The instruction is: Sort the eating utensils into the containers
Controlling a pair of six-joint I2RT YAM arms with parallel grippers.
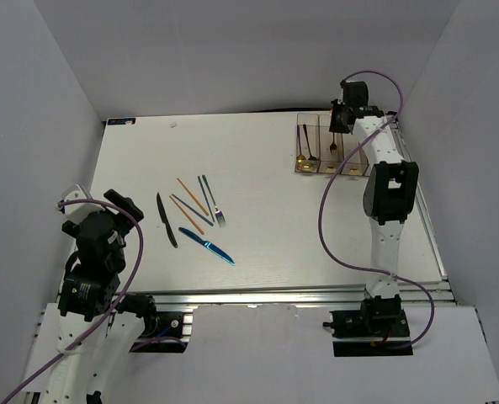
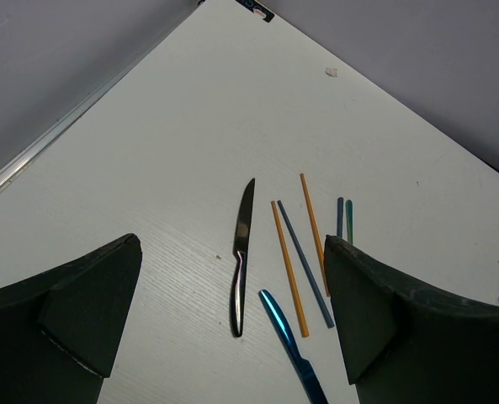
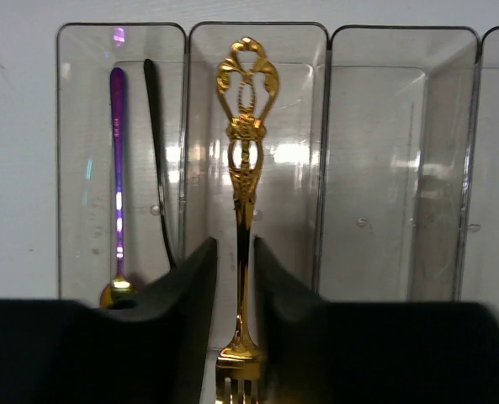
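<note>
Loose utensils lie left of the table's centre: a black knife (image 1: 166,220), a blue knife (image 1: 207,247), orange chopsticks (image 1: 192,195), a blue chopstick (image 1: 190,208) and a dark fork (image 1: 213,202). My left gripper (image 1: 102,202) is open and empty, above the table to their left; its wrist view shows the black knife (image 2: 241,257), blue knife (image 2: 287,337) and chopsticks (image 2: 289,268) ahead of it (image 2: 230,269). My right gripper (image 3: 236,252) hangs over the clear containers (image 3: 325,126), its jaws slightly apart either side of a gold fork (image 3: 246,168) at the second bin.
The first bin holds a purple-handled spoon (image 3: 118,168) and a black spoon (image 3: 156,168). The other two bins in the right wrist view hold nothing. The bins (image 1: 329,156) stand at the far right, close to the back wall.
</note>
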